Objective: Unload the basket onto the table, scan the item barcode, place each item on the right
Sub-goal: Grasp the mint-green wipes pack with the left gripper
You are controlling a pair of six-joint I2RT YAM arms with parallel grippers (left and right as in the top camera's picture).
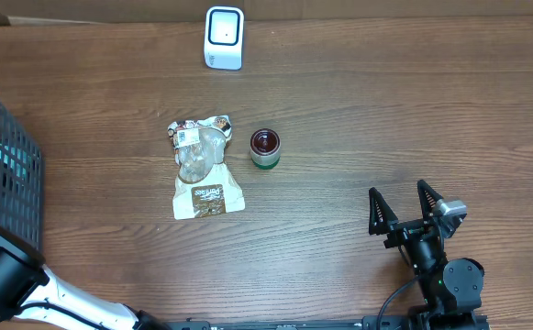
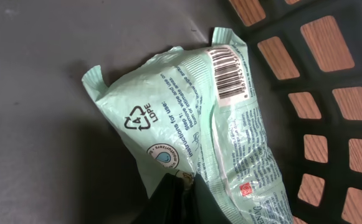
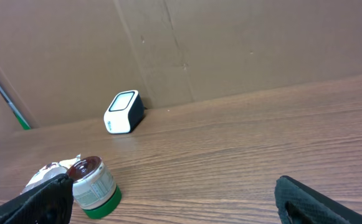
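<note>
**Nearest the rig.** The left gripper [image 2: 176, 190] was clenched on the lower edge of a pale green packet [image 2: 168, 118] (printed "LDPE", code 4), shown clearly only in the left wrist view. The packet lay inside the dark basket [image 2: 279, 81], on a grey surface beside the gridded wall. Its barcode [image 2: 229, 71] faced the camera at the packet's far end. The right gripper [image 1: 399, 202] stood over the near right part of the wooden table [image 1: 413, 110], its 2 fingers spread wide and grasping nothing.

**Mid-table.** A brown-and-white pouch [image 1: 206, 174] lay flat. A small jar [image 1: 265, 148] with a dark red lid and a green band stood upright just to its right, apart from it.

**Far edge.** The white scanner [image 1: 224, 37] stood against the cardboard backing. It was well apart from the basket, which occupied the table's left edge.
</note>
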